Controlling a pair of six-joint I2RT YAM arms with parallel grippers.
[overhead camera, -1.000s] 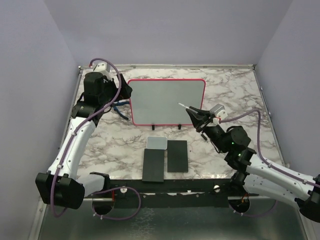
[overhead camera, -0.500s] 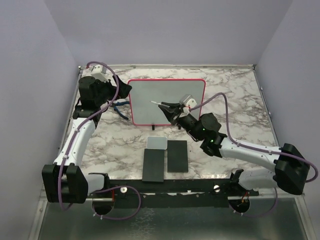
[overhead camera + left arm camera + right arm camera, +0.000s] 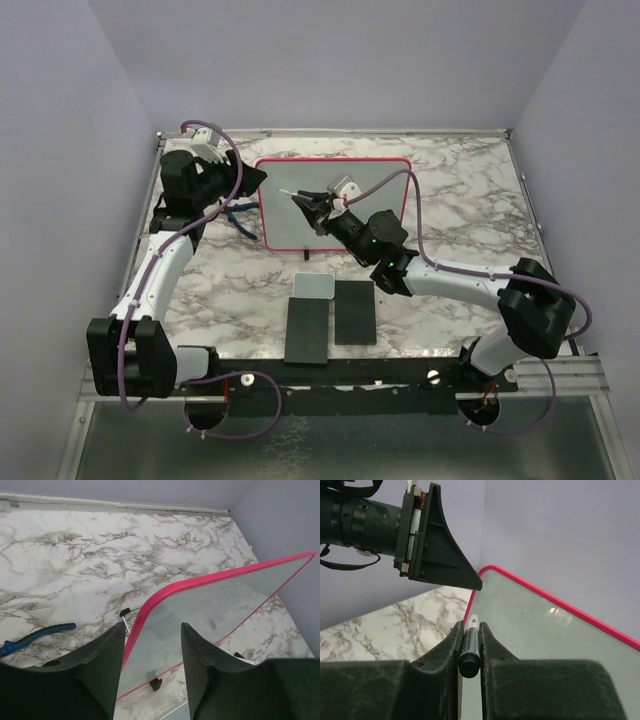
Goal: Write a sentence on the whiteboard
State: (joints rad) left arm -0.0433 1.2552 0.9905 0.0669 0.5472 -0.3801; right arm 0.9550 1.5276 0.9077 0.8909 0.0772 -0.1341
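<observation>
The whiteboard (image 3: 335,200) stands tilted on its two black feet at the table's back, and no writing shows on its face. My right gripper (image 3: 310,204) hovers in front of the board's upper left part, shut on a white and black marker (image 3: 292,192) whose tip points toward the left rim. In the right wrist view the marker (image 3: 470,645) sits pinched between the fingers, pointing at the board (image 3: 545,630). My left gripper (image 3: 255,180) is at the board's left edge. In the left wrist view it (image 3: 152,675) is open, with the red-pink rim (image 3: 150,602) running between the fingers.
A blue-handled tool (image 3: 238,211) lies on the marble left of the board. A small grey-white pad (image 3: 315,286) and two black slabs (image 3: 307,330) (image 3: 354,311) lie in front of it. Lilac walls close in on three sides.
My right arm has swung left with the marker, from in front of the board's right part to its upper left part. The left gripper has stayed at the left edge.
</observation>
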